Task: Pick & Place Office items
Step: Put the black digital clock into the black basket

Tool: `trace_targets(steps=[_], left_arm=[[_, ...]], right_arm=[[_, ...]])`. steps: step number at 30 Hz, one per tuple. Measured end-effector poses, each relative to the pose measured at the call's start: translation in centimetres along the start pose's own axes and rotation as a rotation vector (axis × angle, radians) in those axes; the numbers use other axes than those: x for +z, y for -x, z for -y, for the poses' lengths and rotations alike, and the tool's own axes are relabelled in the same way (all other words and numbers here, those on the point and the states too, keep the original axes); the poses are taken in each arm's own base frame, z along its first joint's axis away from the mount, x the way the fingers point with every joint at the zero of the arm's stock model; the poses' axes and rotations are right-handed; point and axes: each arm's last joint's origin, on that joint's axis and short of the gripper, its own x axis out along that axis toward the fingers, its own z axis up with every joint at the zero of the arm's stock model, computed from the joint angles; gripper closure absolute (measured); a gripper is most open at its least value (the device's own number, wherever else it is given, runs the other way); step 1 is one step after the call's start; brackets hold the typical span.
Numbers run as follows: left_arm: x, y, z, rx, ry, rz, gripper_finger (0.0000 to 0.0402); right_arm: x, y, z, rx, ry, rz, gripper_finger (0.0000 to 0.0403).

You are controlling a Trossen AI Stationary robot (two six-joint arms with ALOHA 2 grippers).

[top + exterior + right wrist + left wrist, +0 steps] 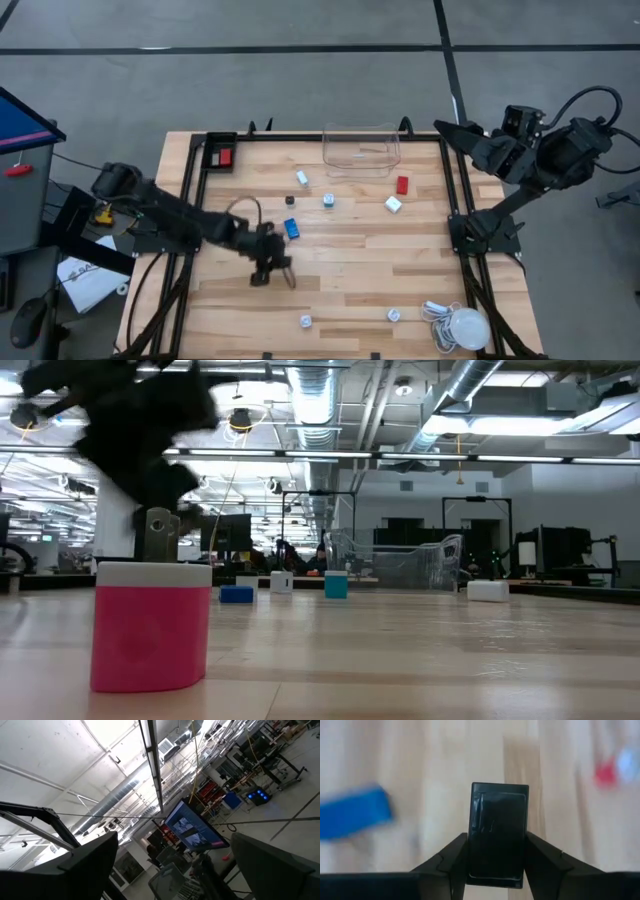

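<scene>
Your left gripper [496,870] sits low over the middle-left of the pale wooden table [350,250], its two dark fingers [451,862] pressed against both sides of a small black rectangular block [499,837]; jaws partway closed, gripping that block. In the high view the arm covers the block, so you only see it from the left wrist. A small blue block [291,228] lies just beside the gripper.

Your right gripper [170,865] is parked off the table's far right corner, raised and pointing roughly level, leftward across the table, fingers spread wide, nothing between them.

Other office items stay scattered: a red block [402,184], a white block [393,204], small white-and-blue pieces [327,200] mid-table, two silvery pieces [305,321] near the front edge. A clear plastic bin [361,149] stands at the far edge.

In the low view a pink cylinder with a white cap [151,625] fills the foreground and the left arm is a dark blur. The wrist view's red smear is too soft to identify.
</scene>
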Motion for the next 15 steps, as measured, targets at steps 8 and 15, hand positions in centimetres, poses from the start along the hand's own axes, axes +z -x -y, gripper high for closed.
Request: trace_targets(steps=[8, 15], left_arm=[[9.0, 4.1, -9.1, 0.051, 0.402, 0.556, 0.0255], [13.6, 5.0, -20.6, 0.120, 0.727, 1.072, 0.0255]], right_arm=[[0.5, 0.2, 0.1, 0.004, 0.030, 0.009, 0.0023], [0.7, 0.3, 0.1, 0.007, 0.065, 0.012, 0.0023]])
